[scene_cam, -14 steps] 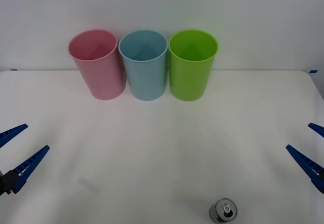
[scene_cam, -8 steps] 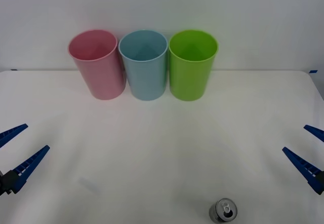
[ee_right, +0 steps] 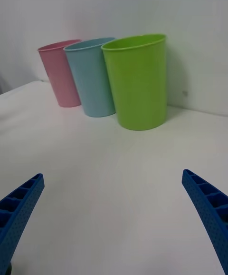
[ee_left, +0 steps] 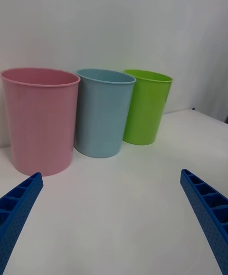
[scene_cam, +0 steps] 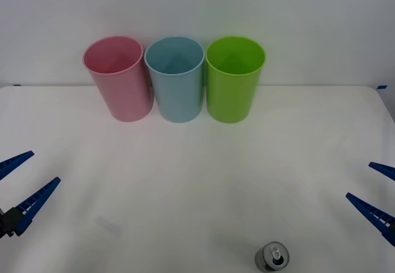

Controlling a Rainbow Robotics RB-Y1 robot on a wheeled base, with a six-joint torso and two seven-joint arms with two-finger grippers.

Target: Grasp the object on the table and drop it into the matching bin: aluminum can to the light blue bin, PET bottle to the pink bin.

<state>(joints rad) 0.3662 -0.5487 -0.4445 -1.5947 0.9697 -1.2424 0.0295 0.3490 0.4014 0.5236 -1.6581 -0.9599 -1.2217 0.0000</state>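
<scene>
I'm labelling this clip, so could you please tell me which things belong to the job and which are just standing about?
Part of the job:
- aluminum can, upright on the table
- light blue bin
- right gripper, open, nearest the can

Standing about:
- pink bin
- lime green bin
- left gripper, open

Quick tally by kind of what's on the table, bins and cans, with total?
Bins: 3, namely the pink bin, the light blue bin and the lime green bin, in a row at the far edge of the table.
Cans: 1, the aluminum can, upright at the near edge.
Total: 4
</scene>
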